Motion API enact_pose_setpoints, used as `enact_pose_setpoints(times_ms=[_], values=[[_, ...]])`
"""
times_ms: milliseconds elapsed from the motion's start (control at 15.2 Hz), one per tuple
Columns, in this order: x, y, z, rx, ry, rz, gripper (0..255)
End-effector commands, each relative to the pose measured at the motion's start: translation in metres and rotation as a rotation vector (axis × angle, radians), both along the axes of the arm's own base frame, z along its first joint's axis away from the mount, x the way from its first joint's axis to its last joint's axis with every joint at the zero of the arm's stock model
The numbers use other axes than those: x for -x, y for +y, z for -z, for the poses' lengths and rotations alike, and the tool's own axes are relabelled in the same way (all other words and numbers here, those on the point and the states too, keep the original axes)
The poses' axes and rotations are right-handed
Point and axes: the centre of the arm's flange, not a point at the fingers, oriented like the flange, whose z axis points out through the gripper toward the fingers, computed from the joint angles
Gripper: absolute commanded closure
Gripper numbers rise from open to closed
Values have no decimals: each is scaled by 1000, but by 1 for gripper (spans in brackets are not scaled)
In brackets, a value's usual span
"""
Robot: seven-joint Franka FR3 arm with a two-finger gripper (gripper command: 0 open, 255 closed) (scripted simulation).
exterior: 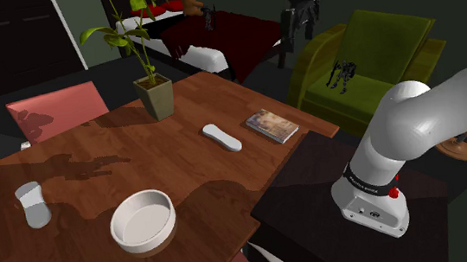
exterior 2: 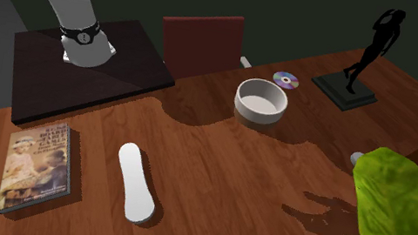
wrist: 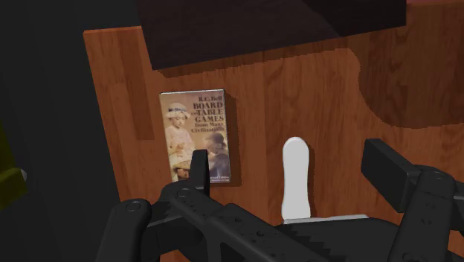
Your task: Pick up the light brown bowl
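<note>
The bowl [exterior: 143, 221] is pale, almost white, with a brownish base. It stands upright and empty on the wooden table [exterior: 87, 260], near the front edge in the shoulder view. In the second exterior view the bowl [exterior 2: 261, 101] sits near a dark red chair. My gripper [exterior: 299, 26] hangs high above the far end of the table, well away from the bowl. In the wrist view the gripper [wrist: 294, 179] is open with nothing between its fingers [wrist: 199, 170]. It looks down on a book and a white oblong object.
A book [exterior: 272, 125] and a white oblong object [exterior: 222, 137] lie near the stand [exterior: 333, 195]. A potted plant [exterior: 155, 94] stands at the table's far side. A small grey-white object [exterior: 32, 204], a disc [exterior 2: 285, 81] and a dark statue [exterior 2: 351, 80] also rest on the table.
</note>
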Motion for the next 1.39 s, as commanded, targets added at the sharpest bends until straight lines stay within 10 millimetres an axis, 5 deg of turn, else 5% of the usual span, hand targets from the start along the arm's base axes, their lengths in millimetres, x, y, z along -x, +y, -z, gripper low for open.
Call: enact_pose_setpoints(times_ms=[0, 1320], values=[[0, 0, 0, 0, 0, 0, 0], [-75, 182, 168, -44, -2, 20, 0]])
